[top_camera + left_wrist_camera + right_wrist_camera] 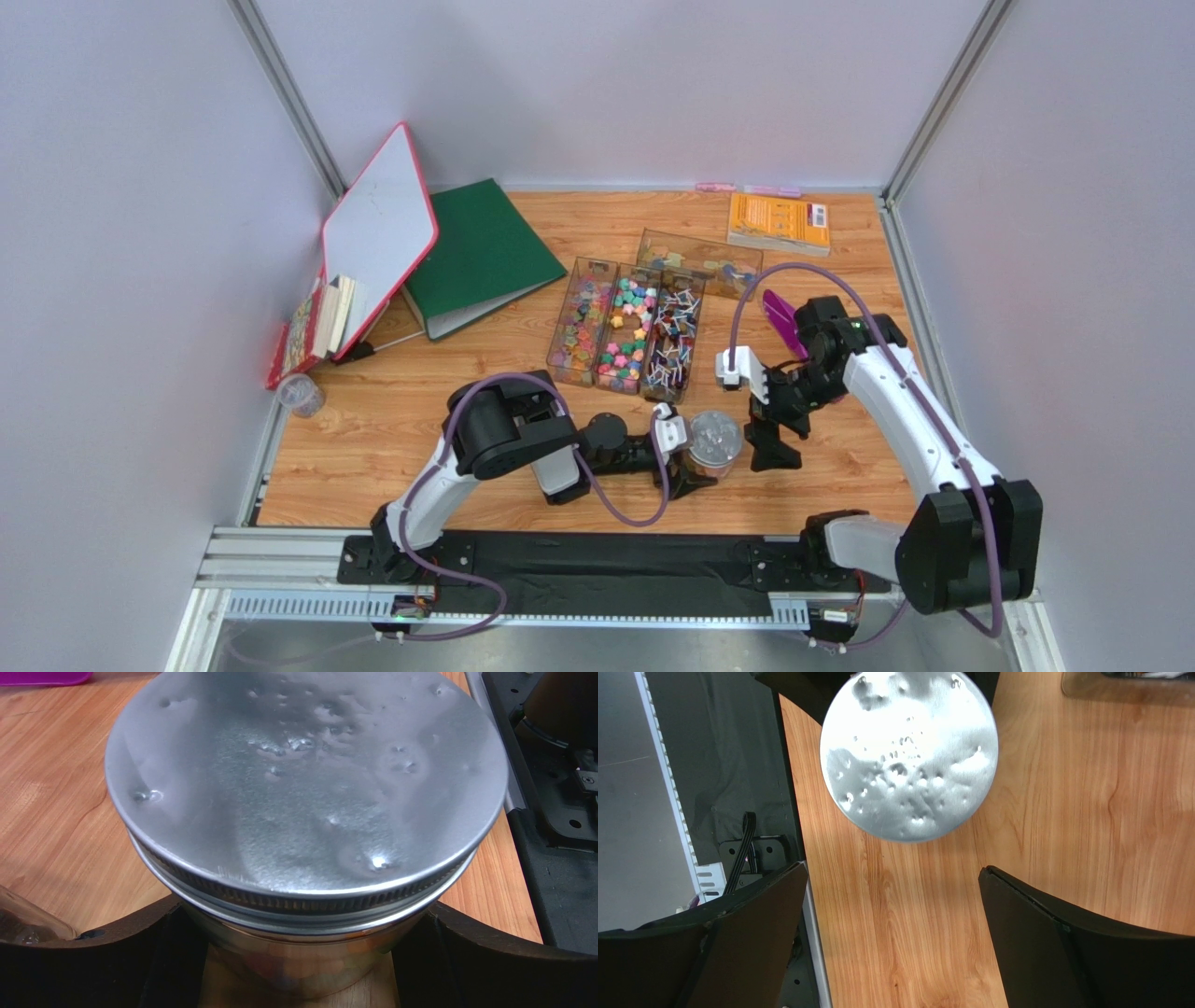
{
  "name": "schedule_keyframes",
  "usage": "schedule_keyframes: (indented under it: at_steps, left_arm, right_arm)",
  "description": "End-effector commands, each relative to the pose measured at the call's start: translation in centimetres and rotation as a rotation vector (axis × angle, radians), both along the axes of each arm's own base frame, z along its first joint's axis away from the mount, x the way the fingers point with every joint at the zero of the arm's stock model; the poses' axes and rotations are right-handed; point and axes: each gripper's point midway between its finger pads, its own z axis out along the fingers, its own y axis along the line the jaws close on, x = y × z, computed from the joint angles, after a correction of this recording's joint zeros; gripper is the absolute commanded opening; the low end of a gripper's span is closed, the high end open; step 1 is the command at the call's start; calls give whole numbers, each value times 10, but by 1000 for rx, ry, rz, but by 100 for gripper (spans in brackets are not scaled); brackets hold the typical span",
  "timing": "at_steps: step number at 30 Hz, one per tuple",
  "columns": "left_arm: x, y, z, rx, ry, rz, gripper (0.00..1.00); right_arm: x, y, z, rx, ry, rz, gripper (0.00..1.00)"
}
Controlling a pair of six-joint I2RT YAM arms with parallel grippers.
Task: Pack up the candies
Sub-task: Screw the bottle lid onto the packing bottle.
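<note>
- Spreading under both arms is a wooden table (pixel 421 420), closed in by plain grey walls (pixel 140 210) on three sides.
- At its far left a red-framed whiteboard (pixel 382 231) leans beside a green binder (pixel 484 252); an orange book (pixel 776 221) lies at the far right.
- The candies (pixel 627 329) fill clear trays (pixel 577 265) at mid-table, on the far side of both grippers and touching neither; a purple scoop (pixel 780 322) stands just right of them.
- The left gripper (pixel 298 973) is closed around a jar (pixel 716 438) under its metal lid (pixel 302 812), with the dark fingers (pixel 98 959) against the glass on either side.
- The right gripper (pixel 892 952) hangs just beside the jar with its fingers (pixel 1060 945) spread wide, holding nothing, bare wood between them.
</note>
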Motion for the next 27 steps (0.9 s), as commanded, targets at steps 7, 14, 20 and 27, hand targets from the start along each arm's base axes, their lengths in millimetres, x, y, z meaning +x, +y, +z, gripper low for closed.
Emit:
schedule_keyframes:
  at_steps: [7, 14, 20, 27]
  left_arm:
    - [-14, 19, -57, 169, 86, -25, 8]
    - [-11, 19, -56, 168, 84, -14, 0]
    - [-12, 22, -56, 171, 80, -10, 0]
    - [-4, 27, -57, 183, 84, 7, 0]
  right_arm:
    - [29, 40, 11, 112, -128, 130, 100]
    - [24, 45, -2, 68, -101, 156, 100]
    - [6, 27, -6, 1, -119, 163, 100]
    - [-32, 5, -10, -53, -146, 209, 100]
